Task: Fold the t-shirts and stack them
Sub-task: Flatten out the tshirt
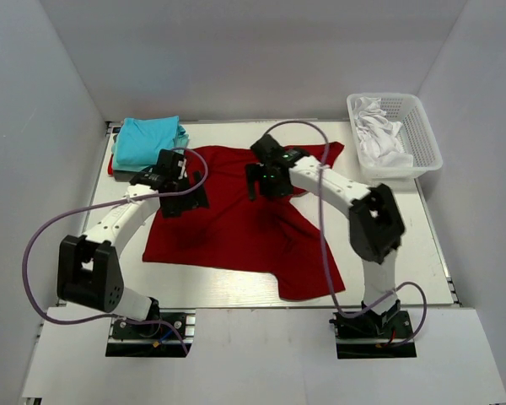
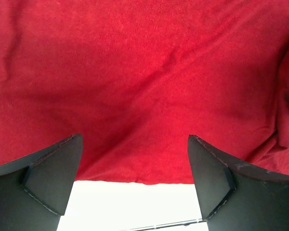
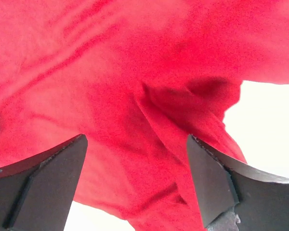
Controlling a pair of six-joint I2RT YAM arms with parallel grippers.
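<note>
A large dark red t-shirt [image 1: 236, 224] lies spread on the white table. Folded turquoise t-shirts [image 1: 148, 139] sit stacked at the back left. My left gripper [image 1: 184, 201] is open over the shirt's left edge; its wrist view shows red cloth [image 2: 144, 86] ahead and the hem with bare table [image 2: 130, 202] between the fingers. My right gripper [image 1: 268, 181] is open over the shirt's upper middle; its wrist view shows wrinkled red cloth [image 3: 135, 120] between the fingers. Neither holds anything.
A white mesh basket [image 1: 422, 135] with white cloth [image 1: 379, 135] stands at the back right. Grey walls close in the table on three sides. The table's front edge [image 1: 320, 305] runs just before the arm bases.
</note>
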